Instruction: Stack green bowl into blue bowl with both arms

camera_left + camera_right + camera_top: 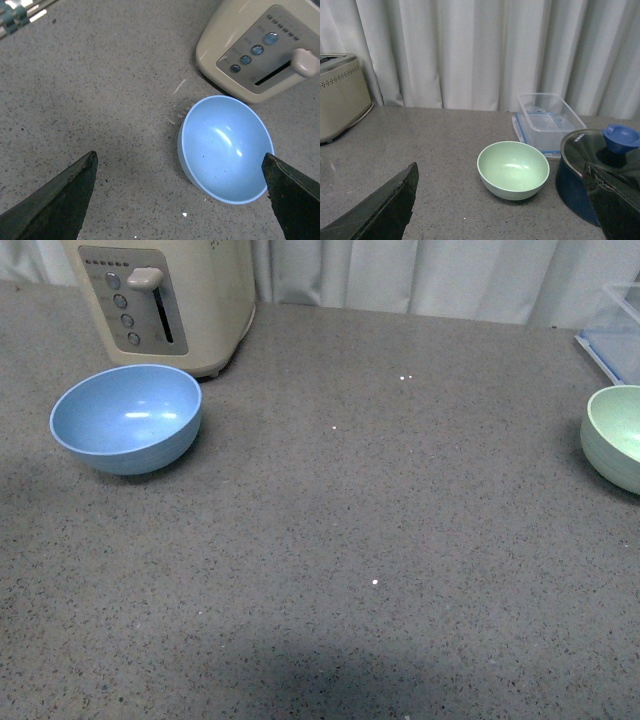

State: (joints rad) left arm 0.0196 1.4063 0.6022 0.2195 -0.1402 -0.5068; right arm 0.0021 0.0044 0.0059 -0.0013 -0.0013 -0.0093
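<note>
Left gripper [180, 155] fingers frame the left wrist view, spread wide with nothing between them. Blue bowl [225, 149] sits on the counter [100, 90] beyond them, not touched. Right gripper [501, 167] is likewise wide and empty, with the green bowl [513, 170] ahead of it, near a clear container [547, 120] and a lidded blue pot [585, 175].

Front view: blue bowl at left of frame, upright, just before the toaster [165, 300]. Green bowl at right edge, partly cut off. The two are well apart. Neither arm shows.

Progress: nil, both bowls empty on the counter. Remaining: grasp green bowl, carry it across, seat it in blue.
</note>
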